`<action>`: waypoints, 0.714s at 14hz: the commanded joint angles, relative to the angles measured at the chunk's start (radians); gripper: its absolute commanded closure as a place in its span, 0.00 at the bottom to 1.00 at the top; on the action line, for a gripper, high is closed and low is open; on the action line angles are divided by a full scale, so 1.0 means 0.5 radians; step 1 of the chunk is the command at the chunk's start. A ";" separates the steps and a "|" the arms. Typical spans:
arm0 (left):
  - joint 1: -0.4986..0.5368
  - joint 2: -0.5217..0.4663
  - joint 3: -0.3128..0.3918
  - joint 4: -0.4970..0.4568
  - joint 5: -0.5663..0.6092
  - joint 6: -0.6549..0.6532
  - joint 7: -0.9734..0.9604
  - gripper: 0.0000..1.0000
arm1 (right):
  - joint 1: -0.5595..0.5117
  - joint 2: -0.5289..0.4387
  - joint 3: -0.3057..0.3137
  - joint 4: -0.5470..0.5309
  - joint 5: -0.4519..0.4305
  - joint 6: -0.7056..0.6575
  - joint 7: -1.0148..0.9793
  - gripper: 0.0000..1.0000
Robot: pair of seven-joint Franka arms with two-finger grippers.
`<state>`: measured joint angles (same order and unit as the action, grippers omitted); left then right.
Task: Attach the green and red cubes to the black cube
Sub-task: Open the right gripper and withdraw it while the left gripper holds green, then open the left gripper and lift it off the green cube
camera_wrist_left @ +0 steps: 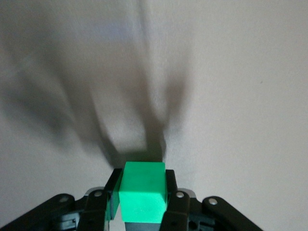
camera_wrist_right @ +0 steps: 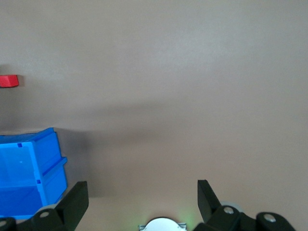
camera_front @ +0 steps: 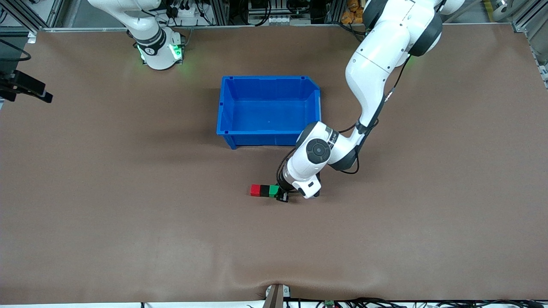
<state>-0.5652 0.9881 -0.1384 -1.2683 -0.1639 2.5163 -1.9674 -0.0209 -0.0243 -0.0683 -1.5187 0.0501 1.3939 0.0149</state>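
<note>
Green cube: small bright green plastic cube [camera_front: 274, 190], pinched in the left claw [camera_front: 280, 194], low on the brown desk [camera_front: 128, 214], nearer the front camera than the bin.
Red cube: small bright red one [camera_front: 256, 190], same row, toward the right arm's end.
Black cube: dark block [camera_front: 265, 191] squeezed between red and green, looks like it's touching both.
Bin: big blue plastic bin [camera_front: 269, 109].
Right claw [camera_wrist_right: 142, 192]: spread wide, holding nothing, that arm's moving.

Cubes [camera_front: 264, 190] in row — nearer cam than bin [camera_front: 269, 136].
</note>
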 commanded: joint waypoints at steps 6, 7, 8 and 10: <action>-0.011 -0.034 0.022 0.073 -0.040 -0.041 -0.023 0.00 | 0.103 -0.022 0.041 -0.052 -0.039 0.001 0.271 0.00; -0.005 -0.083 0.031 0.073 -0.037 -0.129 -0.023 0.00 | 0.106 -0.019 0.041 -0.052 -0.039 0.004 0.271 0.00; 0.007 -0.147 0.040 0.073 -0.028 -0.212 -0.017 0.00 | 0.106 -0.019 0.041 -0.052 -0.039 0.010 0.271 0.00; 0.111 -0.303 0.047 0.070 0.015 -0.347 -0.001 0.00 | 0.106 0.009 0.041 -0.049 -0.039 0.022 0.271 0.00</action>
<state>-0.5490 0.9354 -0.1265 -1.2086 -0.1639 2.4286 -1.9675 0.0301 -0.0215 -0.0492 -1.5356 0.0486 1.3972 0.1322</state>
